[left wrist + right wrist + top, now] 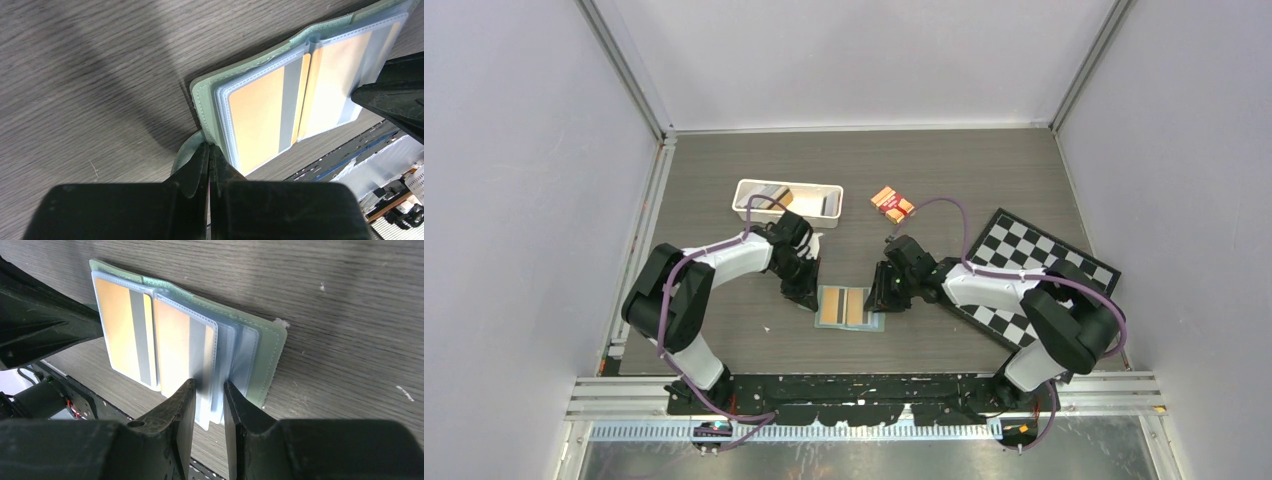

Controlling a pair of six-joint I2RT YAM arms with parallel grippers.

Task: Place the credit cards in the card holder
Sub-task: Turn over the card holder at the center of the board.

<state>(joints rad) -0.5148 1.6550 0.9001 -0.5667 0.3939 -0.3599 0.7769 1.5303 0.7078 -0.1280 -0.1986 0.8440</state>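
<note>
The card holder [849, 307] is laid open on the worktop [984, 170] between both hands, with two gold-tan credit cards [257, 117] already sleeved. More are seen in the far white tray [739, 195]. The left hand [209, 147] is pressed together at the clasp tab [185, 150], and the right hand [209, 385] is parted narrowly around the clear sleeves [245, 352].
</note>
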